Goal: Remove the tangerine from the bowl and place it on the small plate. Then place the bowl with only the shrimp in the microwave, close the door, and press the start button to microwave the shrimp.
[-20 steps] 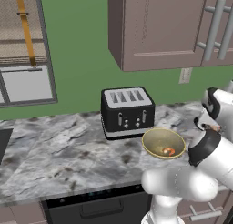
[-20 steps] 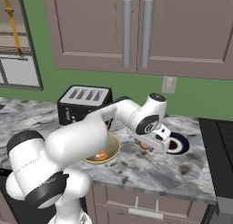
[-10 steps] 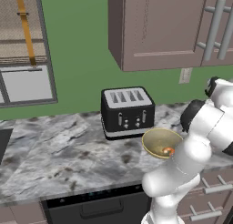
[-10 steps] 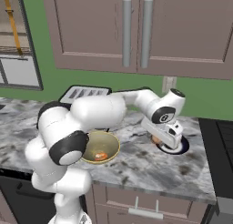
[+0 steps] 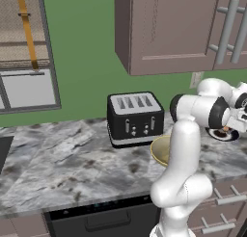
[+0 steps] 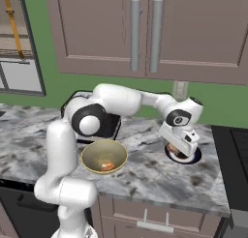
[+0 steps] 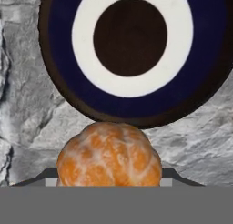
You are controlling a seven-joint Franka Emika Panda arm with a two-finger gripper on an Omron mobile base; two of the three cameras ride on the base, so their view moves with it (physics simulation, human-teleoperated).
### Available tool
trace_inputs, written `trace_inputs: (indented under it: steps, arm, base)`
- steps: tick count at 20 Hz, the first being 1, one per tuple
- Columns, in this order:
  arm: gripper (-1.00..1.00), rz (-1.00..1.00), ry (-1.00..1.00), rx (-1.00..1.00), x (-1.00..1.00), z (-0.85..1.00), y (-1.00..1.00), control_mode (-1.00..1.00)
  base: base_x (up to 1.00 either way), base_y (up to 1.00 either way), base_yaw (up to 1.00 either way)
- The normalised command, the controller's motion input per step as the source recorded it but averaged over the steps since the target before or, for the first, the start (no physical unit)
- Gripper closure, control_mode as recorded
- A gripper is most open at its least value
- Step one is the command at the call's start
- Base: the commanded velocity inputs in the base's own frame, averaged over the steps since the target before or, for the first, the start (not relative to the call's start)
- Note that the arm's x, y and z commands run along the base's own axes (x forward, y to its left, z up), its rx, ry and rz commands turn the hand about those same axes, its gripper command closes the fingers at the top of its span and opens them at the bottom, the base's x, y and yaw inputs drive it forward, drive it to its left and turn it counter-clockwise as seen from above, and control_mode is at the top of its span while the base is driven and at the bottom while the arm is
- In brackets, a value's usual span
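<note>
Toaster (image 6: 104,126) at the back of the marble counter (image 6: 145,179), and just in front of it sits the bowl (image 6: 104,156) with the shrimp (image 6: 107,165) lying inside. Off to the bowl's right, the gripper (image 6: 180,146) hangs right over the small plate (image 6: 195,157), jaws clamped on the tangerine (image 7: 109,155). From the hand camera, the fruit sits up close between the fingers with the plate's navy rim (image 7: 59,77) just beyond it, above the grey stone.
</note>
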Motion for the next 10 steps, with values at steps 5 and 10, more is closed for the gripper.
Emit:
trace_inputs:
  steps: [5,10]
  arm:
    - [1.00,-0.04,0.00,0.00,0.17,-0.20,-0.35,-1.00]
    - [1.00,-0.02,0.03,0.00,0.23,-0.33,-0.19,-1.00]
  base:
    - [0.00,0.00,0.00]
    - [0.00,0.00,0.00]
